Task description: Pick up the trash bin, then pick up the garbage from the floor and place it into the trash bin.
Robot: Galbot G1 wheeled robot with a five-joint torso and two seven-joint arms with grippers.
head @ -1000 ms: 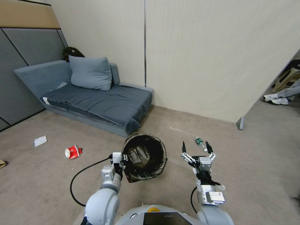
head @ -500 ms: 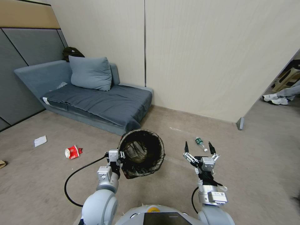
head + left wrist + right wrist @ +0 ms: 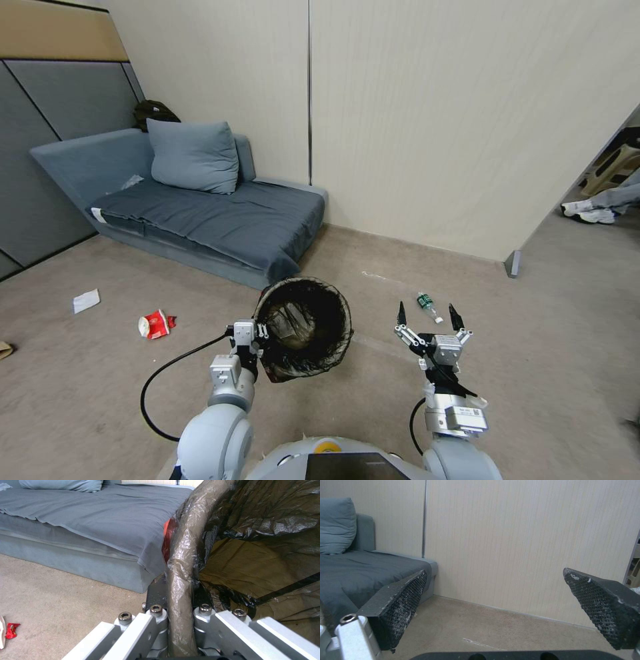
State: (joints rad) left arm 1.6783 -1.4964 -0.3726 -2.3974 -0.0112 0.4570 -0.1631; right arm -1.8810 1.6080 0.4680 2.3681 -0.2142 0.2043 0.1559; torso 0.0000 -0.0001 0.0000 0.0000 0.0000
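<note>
The trash bin (image 3: 337, 300), lined with a black bag, hangs tilted off the floor in front of me, its mouth facing up toward the camera. My left gripper (image 3: 260, 332) is shut on its left rim. In the left wrist view the bag-wrapped rim (image 3: 181, 562) runs between the fingers of the left gripper (image 3: 178, 620). My right gripper (image 3: 427, 312) is open and holds nothing, just short of a small clear bottle (image 3: 427, 305) on the floor. Its pads (image 3: 403, 600) stand wide apart. A red-and-white packet (image 3: 155, 324) and a white paper slip (image 3: 86, 301) lie to the left.
A grey sofa (image 3: 200, 213) with a cushion stands against the wall at the back left, close behind the bin. A brown scrap (image 3: 5, 349) lies at the far left edge. A black cable (image 3: 160, 380) loops from my left arm. Open carpet stretches to the right.
My left arm has raised the bin a little and carried it slightly left. My right gripper has shifted a little to the right, still open.
</note>
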